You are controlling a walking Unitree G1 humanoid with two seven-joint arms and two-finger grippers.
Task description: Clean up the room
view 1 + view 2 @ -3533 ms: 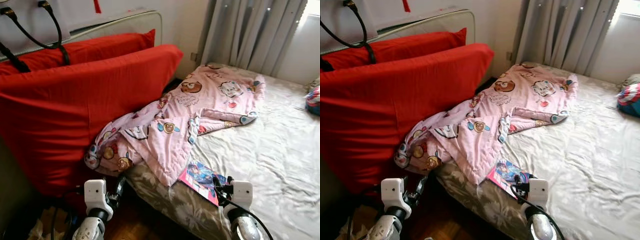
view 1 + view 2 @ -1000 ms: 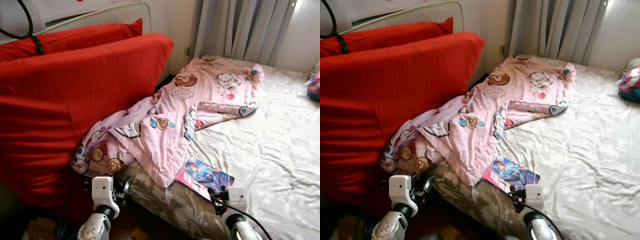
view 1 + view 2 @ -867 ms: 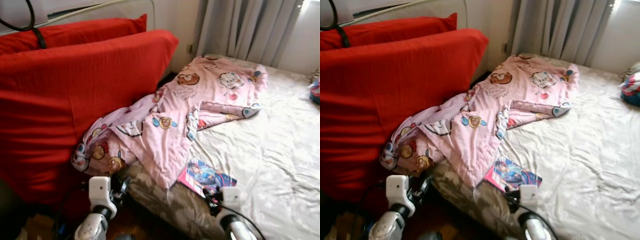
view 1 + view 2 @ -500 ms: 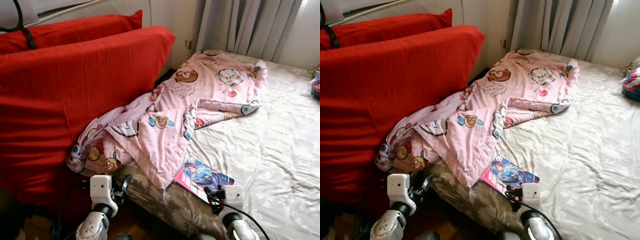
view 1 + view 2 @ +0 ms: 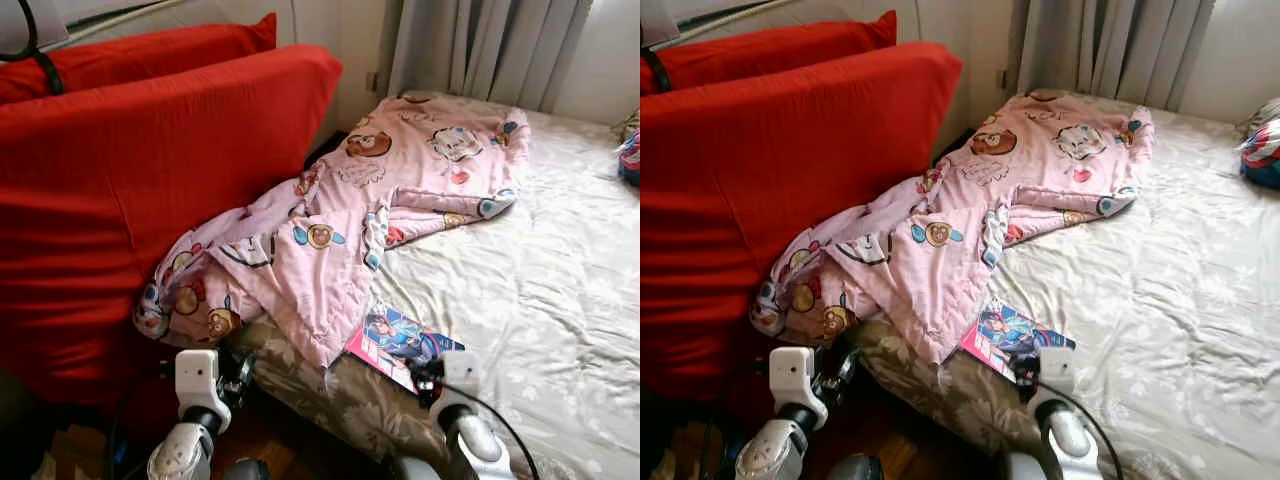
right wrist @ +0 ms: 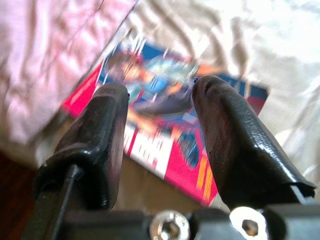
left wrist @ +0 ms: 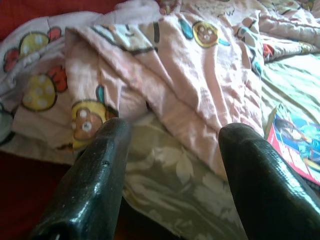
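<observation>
A pink cartoon-print blanket (image 5: 380,190) lies crumpled across the bed, and one corner of it hangs over the near side. Beside that corner a colourful magazine (image 5: 398,338) lies flat on the white sheet (image 5: 540,290) at the mattress edge. My right gripper (image 5: 426,372) is open just above the magazine's near edge, and the cover (image 6: 150,125) shows between its fingers. My left gripper (image 5: 240,365) is open and low beside the bed. It points at the hanging blanket (image 7: 165,70) and the flowered mattress side (image 7: 175,180), touching neither.
Two big red cushions (image 5: 130,170) stand on edge left of the bed, close to my left arm. Grey curtains (image 5: 480,45) hang behind the bed. A colourful bundle (image 5: 630,160) lies at the far right. Dark wooden floor (image 5: 280,450) shows below the mattress.
The whole view has shifted slightly as the camera moved. My right gripper has come a little nearer and now overlaps the magazine's near edge. The left gripper has moved lower and sideways.
</observation>
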